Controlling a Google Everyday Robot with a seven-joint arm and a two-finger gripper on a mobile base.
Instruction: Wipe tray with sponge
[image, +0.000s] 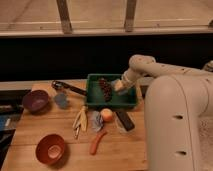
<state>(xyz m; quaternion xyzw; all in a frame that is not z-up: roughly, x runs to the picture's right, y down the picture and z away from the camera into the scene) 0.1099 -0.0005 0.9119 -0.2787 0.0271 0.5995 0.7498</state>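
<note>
The green tray (94, 104) lies at the back middle of the wooden table, with a dark bunch of grapes (105, 89) in its centre. My gripper (120, 86) reaches in from the right and hangs low over the right half of the tray, just right of the grapes. A small pale tan block, the sponge (119, 85), sits at its tip, and the gripper looks shut on it. Whether the sponge touches the tray floor I cannot tell.
Left of the tray lie a black ladle (67, 87), a blue cup (61, 100) and a purple bowl (36, 100). In front are a banana (80, 120), a pale cloth lump (96, 121), an orange fruit (106, 115), a black block (125, 120), a red-orange stick (97, 142) and a red bowl (50, 148). My white body (175, 125) fills the right.
</note>
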